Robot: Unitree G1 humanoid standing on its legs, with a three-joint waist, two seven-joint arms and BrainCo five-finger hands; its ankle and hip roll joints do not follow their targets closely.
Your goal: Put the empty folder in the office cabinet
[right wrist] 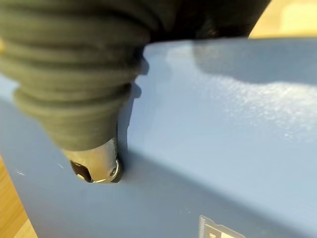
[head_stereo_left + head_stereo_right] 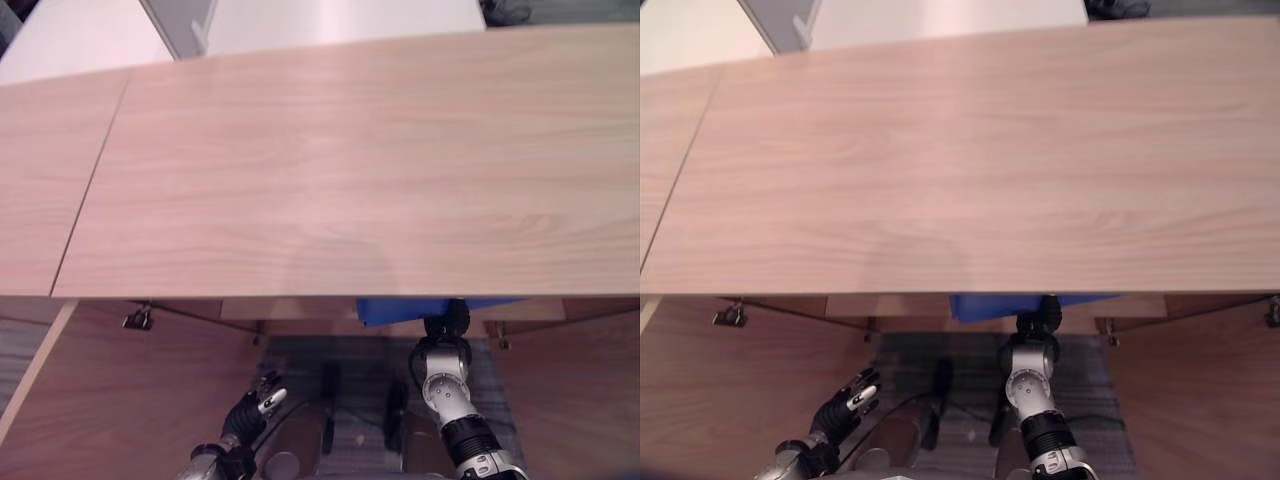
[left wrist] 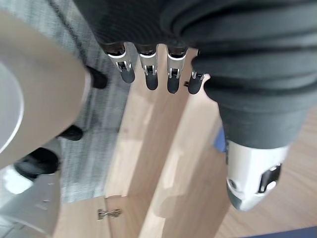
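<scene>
Your right hand (image 2: 447, 322) reaches under the front edge of the cabinet top (image 2: 340, 160) and meets the blue folder (image 2: 400, 310), which is mostly hidden beneath that wooden panel, with a strip of it showing just below the edge. In the right wrist view the thumb presses against the folder's blue face (image 1: 223, 124), but the fingers are behind it, so you cannot tell how firm the hold is. If the pinch is shallow, the folder could slip and drop to the grey carpet (image 2: 340, 380) between the open cabinet doors (image 2: 130, 400). Judging by how close the wrist sits to the top panel's edge, pushing further in could knock the arm against it and skew the folder on the shelf.

Your left hand (image 2: 255, 408) hangs low with fingers straight and relaxed, holding nothing, close beside the left door; a swing could clip it.

The folder looks flat and thin, with a matte, slightly pebbled blue cover and a small label near one corner (image 1: 213, 230). Expect it to stay fairly stiff.
</scene>
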